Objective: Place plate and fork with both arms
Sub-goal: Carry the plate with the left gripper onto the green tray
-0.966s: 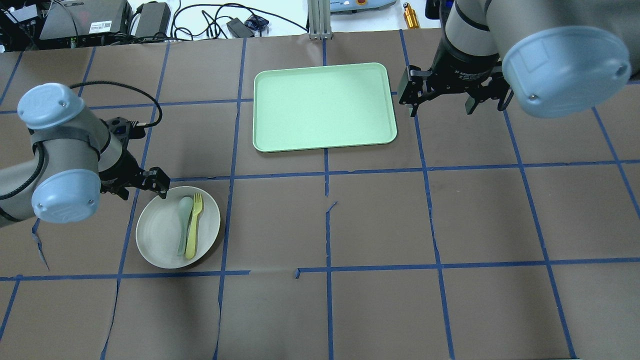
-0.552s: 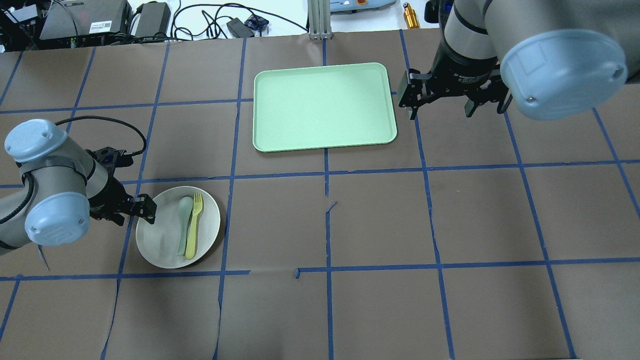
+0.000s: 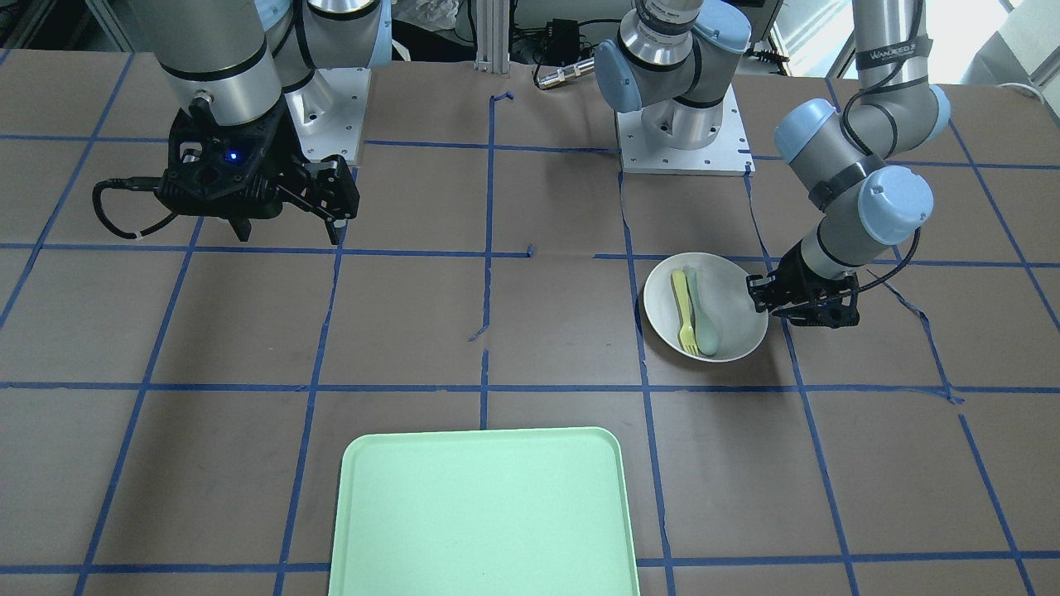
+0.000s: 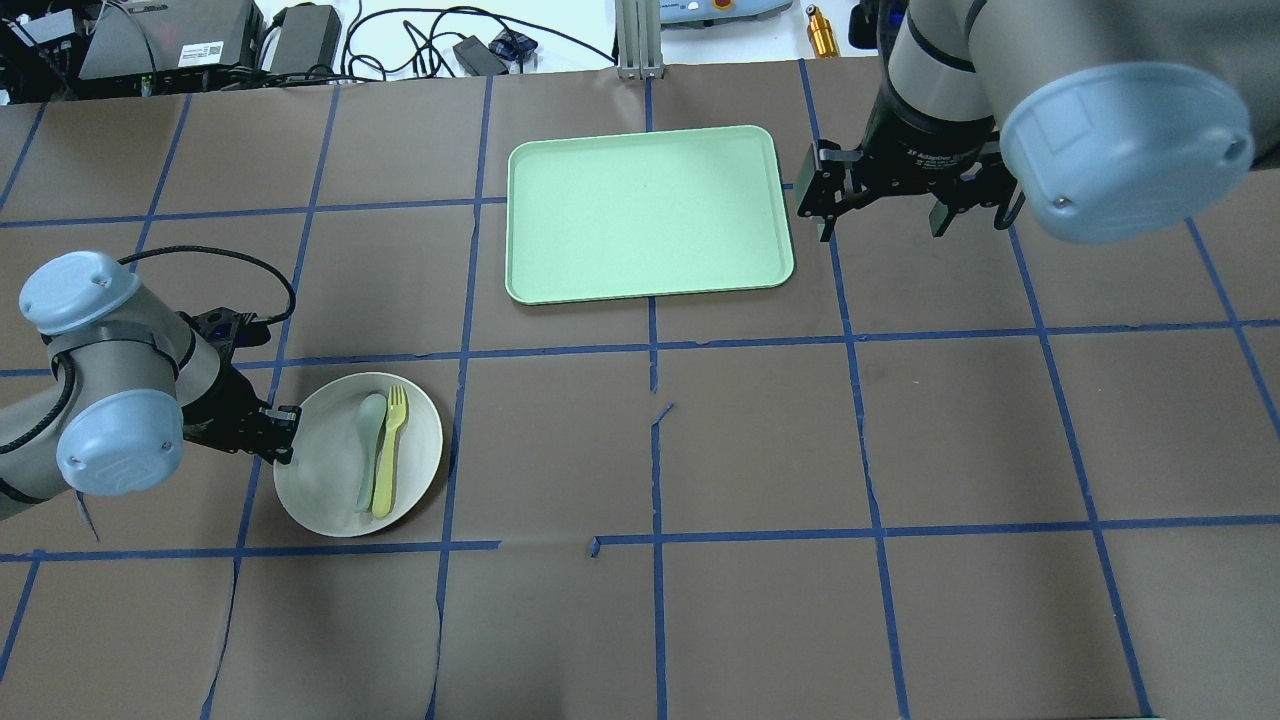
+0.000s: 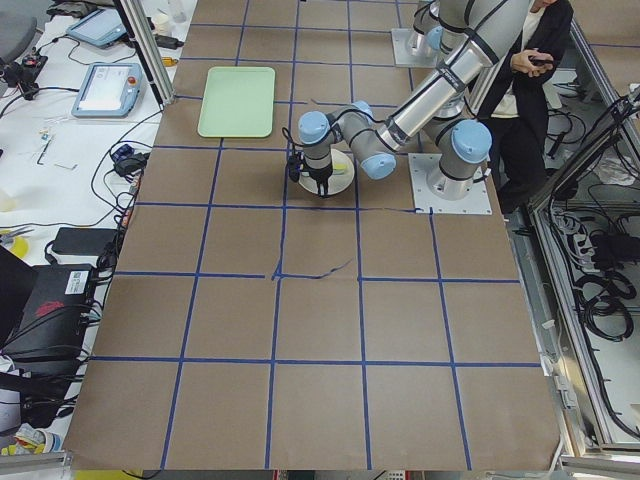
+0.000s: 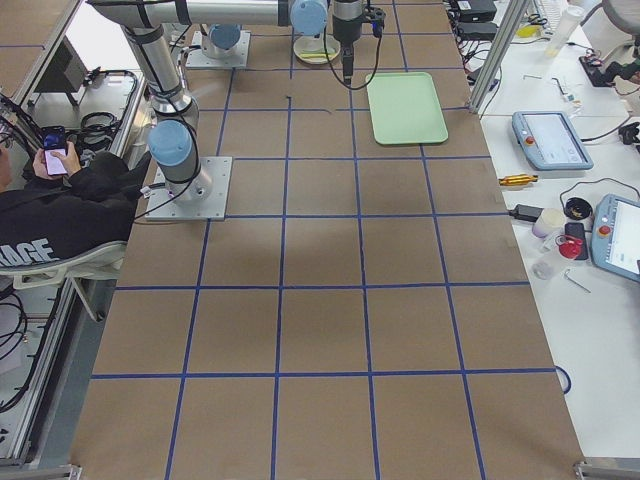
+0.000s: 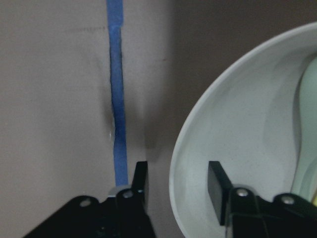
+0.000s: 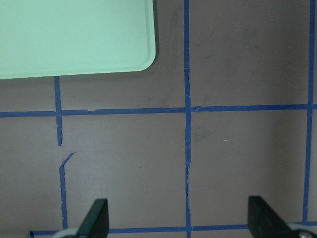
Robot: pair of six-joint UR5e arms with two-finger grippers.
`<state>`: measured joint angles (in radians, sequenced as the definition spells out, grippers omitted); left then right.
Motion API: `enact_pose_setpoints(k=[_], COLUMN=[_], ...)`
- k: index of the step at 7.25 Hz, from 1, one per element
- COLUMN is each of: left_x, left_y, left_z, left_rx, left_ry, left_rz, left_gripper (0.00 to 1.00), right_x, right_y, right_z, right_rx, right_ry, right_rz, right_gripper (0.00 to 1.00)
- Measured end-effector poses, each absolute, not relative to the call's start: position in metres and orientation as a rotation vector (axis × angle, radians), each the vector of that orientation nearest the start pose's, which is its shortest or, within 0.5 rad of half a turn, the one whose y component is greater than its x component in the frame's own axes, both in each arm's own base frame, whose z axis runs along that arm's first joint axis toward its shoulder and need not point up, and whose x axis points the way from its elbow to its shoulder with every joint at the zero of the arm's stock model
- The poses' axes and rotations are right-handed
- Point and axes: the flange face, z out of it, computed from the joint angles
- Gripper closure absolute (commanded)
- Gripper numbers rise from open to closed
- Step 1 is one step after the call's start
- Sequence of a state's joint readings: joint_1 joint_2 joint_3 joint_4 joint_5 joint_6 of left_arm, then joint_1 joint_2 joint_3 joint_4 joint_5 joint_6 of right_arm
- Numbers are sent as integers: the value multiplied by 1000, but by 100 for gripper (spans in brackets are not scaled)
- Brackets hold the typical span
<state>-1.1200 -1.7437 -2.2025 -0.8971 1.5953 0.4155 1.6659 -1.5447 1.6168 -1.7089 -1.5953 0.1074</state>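
Observation:
The pale plate [image 4: 318, 475] lies at the near left of the table with the yellow fork [image 4: 387, 460] and a grey-green spoon [image 4: 366, 450] side by side on it. My left gripper [image 4: 281, 432] is low at the plate's left rim and closing. In the left wrist view one finger [image 7: 140, 181] is outside the plate's rim [image 7: 181, 163] and the other finger [image 7: 218, 191] is inside it. My right gripper [image 4: 882, 214] is open and empty, hovering just right of the mint-green tray [image 4: 650, 210]. The front view shows the plate [image 3: 733, 290], fork [image 3: 681, 310] and left gripper [image 3: 766, 303].
The mint-green tray [image 3: 484, 513] lies bare at the far middle of the table. Blue tape lines cross the brown table cover [image 4: 760, 450]. The right wrist view shows the tray's corner [image 8: 74, 39] and bare table. Cables and boxes sit beyond the far edge.
My left gripper has moved from the plate's far-left edge down along its left side and dropped lower, so its fingers now straddle the rim. The right gripper has barely moved.

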Motion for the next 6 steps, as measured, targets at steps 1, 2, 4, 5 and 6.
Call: enact_pose_setpoints(k=[1,2,4,5,6], left_x=[71,72,69,63,51], left_y=[-446,-448,-469,-488,-512], left_z=[188,191,207,221,233], left_rx=[-56,-59,-61,-63,-48], left_ry=[3166,3163,3243,3337,3425], left_rz=[204,198,133,97,51], left_gripper=[100,100,100,100,100], right_x=[179,179,179,179,179], right_y=[-494,-494,-494,-494,-495], right_z=[466,466,467,467,467], right_rx=[21,21,21,21,21], right_ry=[3157,3157,3157,3157,3157], right_rz=[-108,-108,-109,-111,-113], right_gripper=[0,0,0,0,0])
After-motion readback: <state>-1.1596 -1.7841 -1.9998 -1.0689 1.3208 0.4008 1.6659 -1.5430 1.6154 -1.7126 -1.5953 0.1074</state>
